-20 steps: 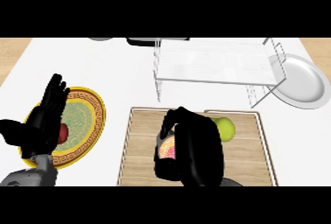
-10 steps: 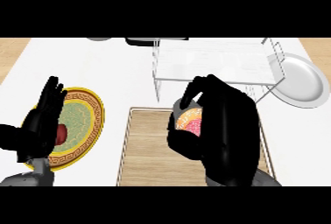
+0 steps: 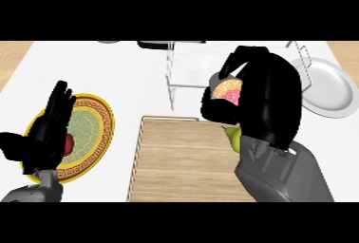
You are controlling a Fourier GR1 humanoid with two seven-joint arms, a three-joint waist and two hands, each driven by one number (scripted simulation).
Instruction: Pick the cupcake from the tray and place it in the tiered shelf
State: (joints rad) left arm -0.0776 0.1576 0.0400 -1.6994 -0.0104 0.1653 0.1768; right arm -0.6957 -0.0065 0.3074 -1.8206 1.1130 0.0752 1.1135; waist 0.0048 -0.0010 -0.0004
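Cupcake (image 3: 229, 90) higher, in curled right robot hand (image 3: 263, 95).

Tray at the tabletop's front middle, tiered shelf behind it, plates to either side.

The tray (image 3: 175, 161) lies at the middle of the tabletop's (image 3: 105, 66) front edge. Behind it, toward the back edge, stands the tiered shelf (image 3: 193, 69). A plate (image 3: 95, 137) lies left of the tray, near the left edge, with a small item (image 3: 68, 144) on it; the left hand (image 3: 45, 137) rests over this plate. Another plate (image 3: 328, 88) lies just right of the shelf, near the right edge. The right hand (image 3: 256, 95) holds the cupcake (image 3: 229, 91) above the tray's back right corner, in front of the shelf. A fruit (image 3: 234, 136) lies on the tray, below that hand.
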